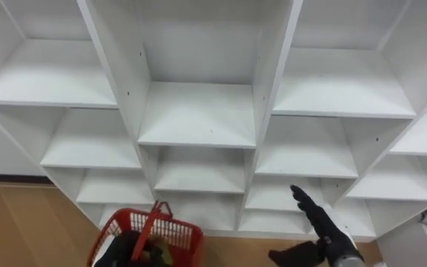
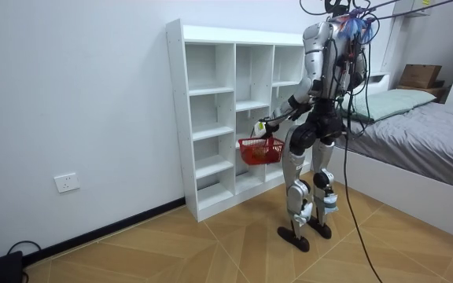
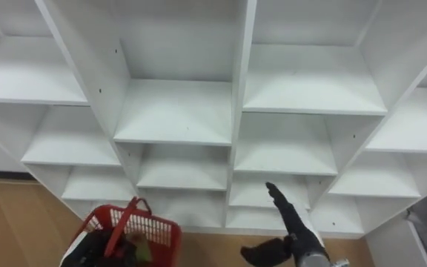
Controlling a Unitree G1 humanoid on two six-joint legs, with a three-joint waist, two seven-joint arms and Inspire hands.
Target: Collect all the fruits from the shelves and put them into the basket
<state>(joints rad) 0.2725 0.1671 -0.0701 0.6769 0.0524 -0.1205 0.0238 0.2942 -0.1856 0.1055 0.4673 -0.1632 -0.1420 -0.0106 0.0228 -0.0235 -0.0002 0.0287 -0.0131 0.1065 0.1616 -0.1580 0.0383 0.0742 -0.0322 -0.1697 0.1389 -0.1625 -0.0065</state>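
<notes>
I stand close to a white closet of open shelves, and the compartments I see hold nothing. A red basket hangs at the lower left from my left hand, whose fingers curl round its red handle. Something green and yellow lies inside the basket. My right hand is stretched out at the lower right, fingers straight and thumb spread, pointing toward a low shelf compartment without touching it. In the room view the basket hangs in front of the middle shelves.
The closet's upright dividers and shelf edges stand close ahead. Wooden floor shows at the lower left. In the room view a bed lies behind me on the right, and a wall socket is far left.
</notes>
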